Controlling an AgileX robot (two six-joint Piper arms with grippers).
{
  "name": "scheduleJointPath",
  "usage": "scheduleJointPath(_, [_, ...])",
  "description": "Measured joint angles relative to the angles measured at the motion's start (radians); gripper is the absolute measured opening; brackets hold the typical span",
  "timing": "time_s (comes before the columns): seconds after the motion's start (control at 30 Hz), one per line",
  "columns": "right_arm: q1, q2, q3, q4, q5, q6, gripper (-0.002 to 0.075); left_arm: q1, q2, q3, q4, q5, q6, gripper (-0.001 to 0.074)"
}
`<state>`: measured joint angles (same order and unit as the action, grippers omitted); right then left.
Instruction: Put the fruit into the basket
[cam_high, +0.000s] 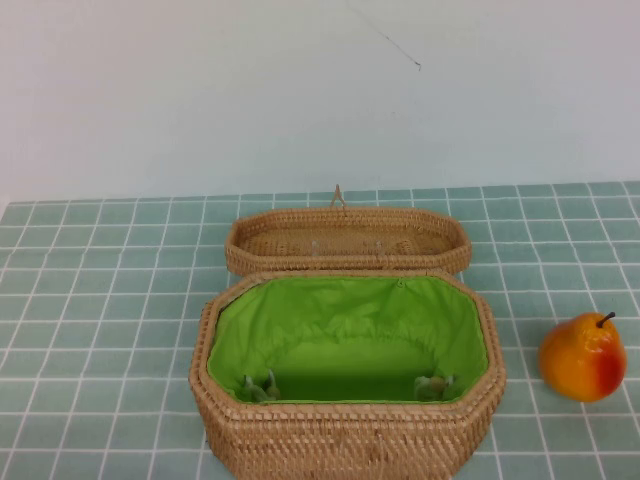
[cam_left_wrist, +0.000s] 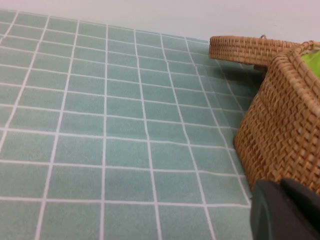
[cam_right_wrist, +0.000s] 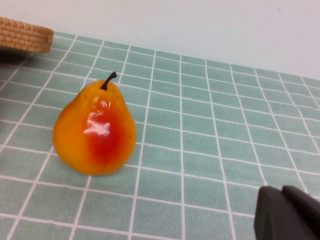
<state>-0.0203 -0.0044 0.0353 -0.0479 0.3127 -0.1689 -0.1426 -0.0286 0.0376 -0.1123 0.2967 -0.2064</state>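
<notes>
The fruit (cam_high: 583, 357), an orange-yellow pear with a red blush and dark stem, stands upright on the green checked tablecloth to the right of the basket (cam_high: 345, 440). The basket is open, its green lining showing and its wicker lid (cam_high: 348, 240) lying flat behind it. In the right wrist view the fruit (cam_right_wrist: 95, 131) stands a little ahead of my right gripper (cam_right_wrist: 285, 212), which is shut and empty. In the left wrist view my left gripper (cam_left_wrist: 282, 210) is shut and empty, close beside the basket's woven wall (cam_left_wrist: 280, 135). Neither gripper shows in the high view.
The checked tablecloth (cam_high: 100, 300) covers the table up to a plain white wall at the back. Bare cloth lies left of the basket and around the fruit.
</notes>
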Motion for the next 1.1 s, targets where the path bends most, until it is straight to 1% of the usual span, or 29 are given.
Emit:
scheduleJointPath(0.07, [0.000, 0.000, -0.032, 0.006, 0.000, 0.000, -0.0002, 0.005, 0.000, 0.000, 0.000, 0.000, 0.000, -0.0001])
scheduleJointPath(0.33, [0.000, 0.000, -0.032, 0.004, 0.000, 0.000, -0.0003, 0.096, 0.000, 0.000, 0.000, 0.000, 0.000, -0.0001])
scheduleJointPath(0.43, [0.000, 0.000, -0.032, 0.004, -0.025, 0.000, -0.0003, 0.117, 0.000, 0.000, 0.000, 0.000, 0.000, -0.0001])
scheduleJointPath(0.6, [0.000, 0.000, -0.032, 0.004, -0.079, 0.000, -0.0003, 0.118, 0.002, 0.000, 0.000, 0.000, 0.000, -0.0001])
scheduleJointPath(0.9, [0.000, 0.000, -0.032, 0.004, -0.063, 0.000, -0.0003, 0.118, 0.002, 0.000, 0.000, 0.000, 0.000, -0.0001])
scheduleJointPath(1.1, [0.000, 0.000, -0.032, -0.026, -0.063, -0.010, -0.0003, 0.118, 0.000, 0.000, 0.000, 0.000, 0.000, -0.0001])
